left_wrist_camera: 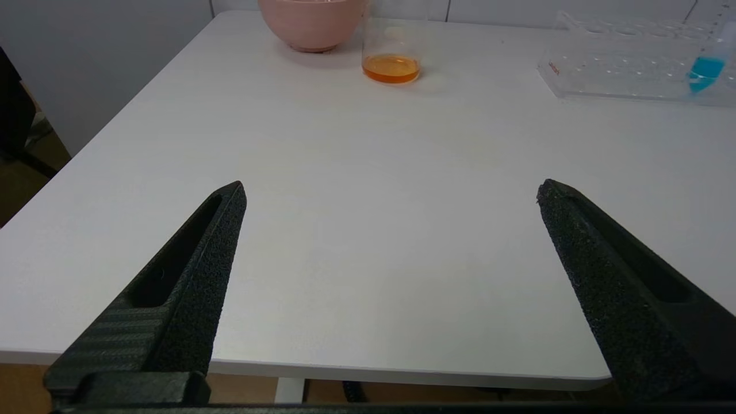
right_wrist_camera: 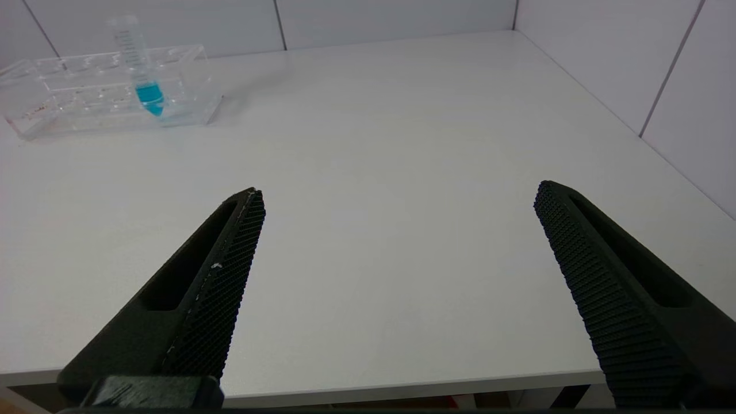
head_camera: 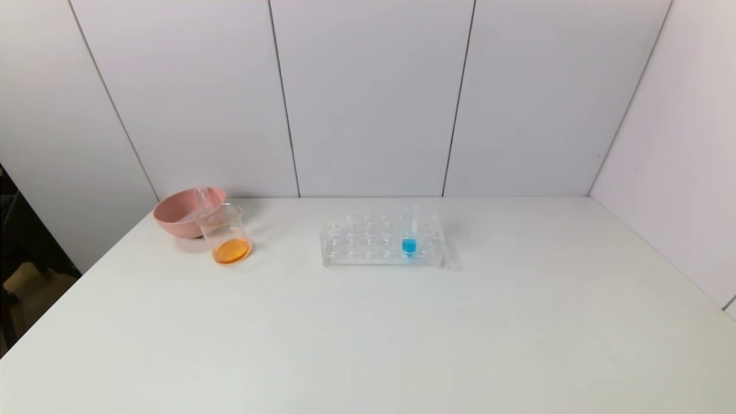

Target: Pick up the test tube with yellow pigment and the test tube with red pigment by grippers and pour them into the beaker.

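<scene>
The clear beaker [head_camera: 227, 233] stands at the far left of the table and holds a shallow layer of orange liquid; it also shows in the left wrist view [left_wrist_camera: 391, 52]. No tube with yellow or red-orange liquid is in view. A clear, empty-looking tube [head_camera: 201, 198] leans in the pink bowl behind the beaker. My left gripper [left_wrist_camera: 391, 192] is open and empty, low over the table's near edge, far from the beaker. My right gripper [right_wrist_camera: 399, 192] is open and empty over the near edge on the right. Neither gripper shows in the head view.
A pink bowl [head_camera: 172, 221] stands behind the beaker, also in the left wrist view [left_wrist_camera: 310, 23]. A clear tube rack [head_camera: 368, 244] at the table's middle back holds one tube of blue liquid [head_camera: 409, 236], seen in both wrist views [left_wrist_camera: 707, 63] [right_wrist_camera: 141, 63]. Walls close the back and right.
</scene>
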`<state>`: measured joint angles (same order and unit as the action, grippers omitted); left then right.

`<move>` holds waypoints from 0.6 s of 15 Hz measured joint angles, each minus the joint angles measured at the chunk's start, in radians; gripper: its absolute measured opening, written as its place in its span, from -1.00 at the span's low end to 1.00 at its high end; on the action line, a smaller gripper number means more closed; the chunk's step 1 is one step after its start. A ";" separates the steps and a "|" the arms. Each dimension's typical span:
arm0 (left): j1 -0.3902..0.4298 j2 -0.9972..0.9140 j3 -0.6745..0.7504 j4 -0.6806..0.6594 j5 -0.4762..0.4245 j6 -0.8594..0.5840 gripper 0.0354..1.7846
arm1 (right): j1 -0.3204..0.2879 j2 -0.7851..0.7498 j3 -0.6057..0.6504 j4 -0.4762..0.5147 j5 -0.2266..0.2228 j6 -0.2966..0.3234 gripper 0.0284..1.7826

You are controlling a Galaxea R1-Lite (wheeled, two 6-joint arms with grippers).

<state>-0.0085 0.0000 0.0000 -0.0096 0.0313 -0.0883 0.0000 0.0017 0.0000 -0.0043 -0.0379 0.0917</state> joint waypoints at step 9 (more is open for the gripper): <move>0.000 0.000 0.000 0.001 0.000 0.000 0.98 | 0.000 0.000 0.000 0.000 0.000 0.000 0.92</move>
<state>-0.0085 0.0000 0.0000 -0.0081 0.0317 -0.0883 0.0000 0.0019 0.0000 -0.0043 -0.0383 0.0917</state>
